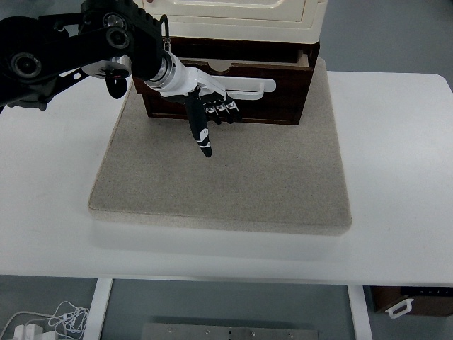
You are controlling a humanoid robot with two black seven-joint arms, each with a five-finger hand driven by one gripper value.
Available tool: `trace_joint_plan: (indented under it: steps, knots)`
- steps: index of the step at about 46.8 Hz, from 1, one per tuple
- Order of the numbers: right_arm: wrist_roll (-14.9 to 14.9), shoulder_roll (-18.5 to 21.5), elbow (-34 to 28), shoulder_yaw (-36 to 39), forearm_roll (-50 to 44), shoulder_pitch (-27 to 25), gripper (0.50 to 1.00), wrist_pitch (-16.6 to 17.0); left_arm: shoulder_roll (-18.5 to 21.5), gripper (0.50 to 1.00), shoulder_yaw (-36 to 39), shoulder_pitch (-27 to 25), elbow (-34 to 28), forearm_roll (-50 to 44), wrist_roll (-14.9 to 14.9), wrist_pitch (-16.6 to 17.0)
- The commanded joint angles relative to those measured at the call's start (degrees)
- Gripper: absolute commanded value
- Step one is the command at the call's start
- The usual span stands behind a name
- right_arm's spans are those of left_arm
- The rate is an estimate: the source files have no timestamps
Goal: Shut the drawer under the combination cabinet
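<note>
A dark brown drawer with a white handle sits under a cream cabinet at the back of the mat. The drawer stands out a little from the cabinet base. My left hand comes in from the left and is in front of the drawer face, by the handle's left end. One finger points down toward the mat; the others are curled against the drawer front. It holds nothing. The right arm is not in view.
The cabinet stands on a beige mat on the white table. White cables lie on the floor below the table's near left edge.
</note>
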Motion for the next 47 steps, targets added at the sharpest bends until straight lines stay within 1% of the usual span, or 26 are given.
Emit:
trace_joint_plan:
  steps: [1, 17, 30, 47]
  knots:
    - [0.0, 0.0, 0.0, 0.0, 0.0, 0.0, 0.952, 0.0, 0.0, 0.986, 0.0, 0.0, 0.9, 0.6, -0.2, -0.1]
    - [0.0, 0.0, 0.0, 0.0, 0.1, 0.0, 0.952, 0.0, -0.1, 0.975, 0.0, 0.0, 5.0, 1.1, -0.9, -0.1]
    - [0.0, 0.0, 0.1, 0.0, 0.1, 0.0, 0.952, 0.0, -0.1, 0.973, -0.1, -0.1, 7.2, 1.4, -1.4, -0.1]
    - [0.0, 0.0, 0.0, 0.0, 0.1, 0.0, 0.952, 0.0, 0.0, 0.973, -0.6, -0.3, 8.2, 2.3, -1.9, 0.0]
